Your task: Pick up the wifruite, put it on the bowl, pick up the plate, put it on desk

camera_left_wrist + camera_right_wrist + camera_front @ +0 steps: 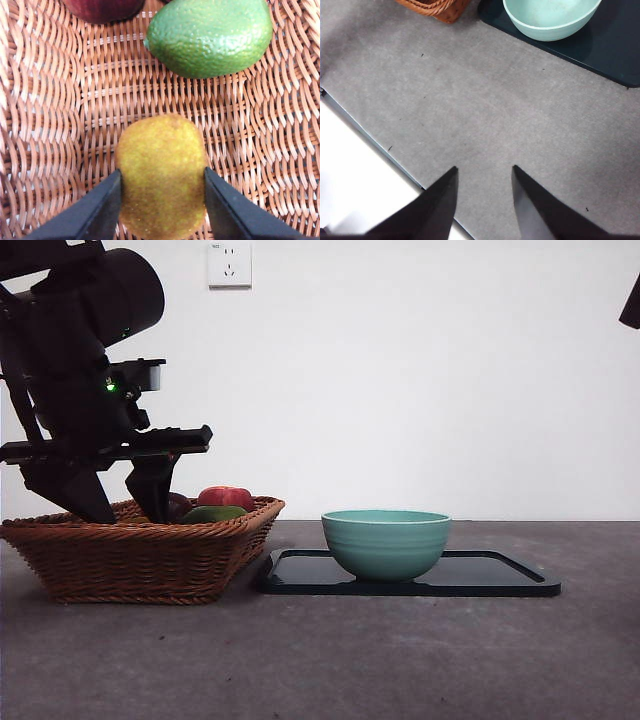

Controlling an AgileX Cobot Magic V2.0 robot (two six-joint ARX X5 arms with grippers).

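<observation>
We see left gripper (pixel 162 200) down inside wicker basket (pixel 140 555), jaws either side of wifruite (pixel 161 175), touching its flanks, clamped on it. Wifruite rests on basket weave, near green avocado-like fruit (pixel 210 37) and red apple (pixel 226 497). Basket sits on bench (pixel 400 660), left of black tray (pixel 500 580). We note mint-green bowl (pixel 386 540) standing on tray, nothing visible inside it. Right gripper (pixel 482 200) hovers over bare bench, jaws apart, holding nothing, well away from bowl.
</observation>
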